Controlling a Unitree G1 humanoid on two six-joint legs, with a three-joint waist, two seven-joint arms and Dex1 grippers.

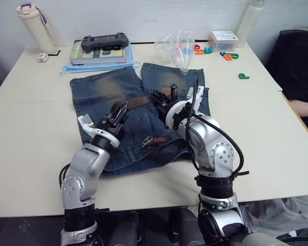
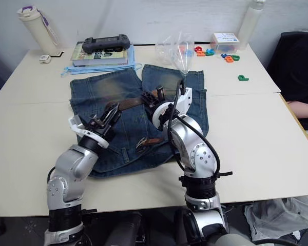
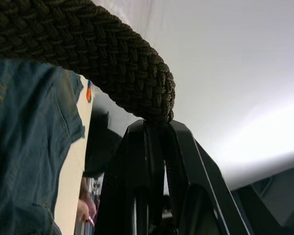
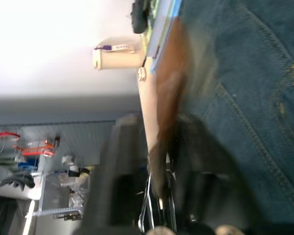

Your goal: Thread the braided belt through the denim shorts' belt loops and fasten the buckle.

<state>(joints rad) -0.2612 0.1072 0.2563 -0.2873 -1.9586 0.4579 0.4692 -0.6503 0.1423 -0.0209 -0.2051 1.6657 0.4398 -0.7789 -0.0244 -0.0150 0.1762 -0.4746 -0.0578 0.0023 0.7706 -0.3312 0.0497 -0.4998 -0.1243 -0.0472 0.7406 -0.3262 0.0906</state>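
Note:
The denim shorts (image 1: 108, 89) lie flat in the middle of the table, waistband toward me. The braided belt (image 1: 137, 102) hangs in a short span above them between my two grippers. My left gripper (image 1: 120, 109) is shut on its dark woven part, seen close up as the braided belt (image 3: 112, 63) crossing the fingertips (image 3: 154, 134). My right gripper (image 1: 161, 96) is opening on the browner stretch, the belt (image 4: 169, 112) running blurred between its fingers. The buckle (image 1: 148, 141) with its tan tab rests on the shorts near the waistband, between my arms. I cannot make out the belt loops.
A book (image 1: 100, 54) with a game controller (image 1: 103, 41) on it sits at the back left, beside a bottle (image 1: 33, 23). A clear plastic bag (image 1: 177, 48), coloured letters (image 1: 228, 55) and a white box (image 1: 222, 37) lie behind. A person's arm (image 1: 304, 106) rests at the right edge.

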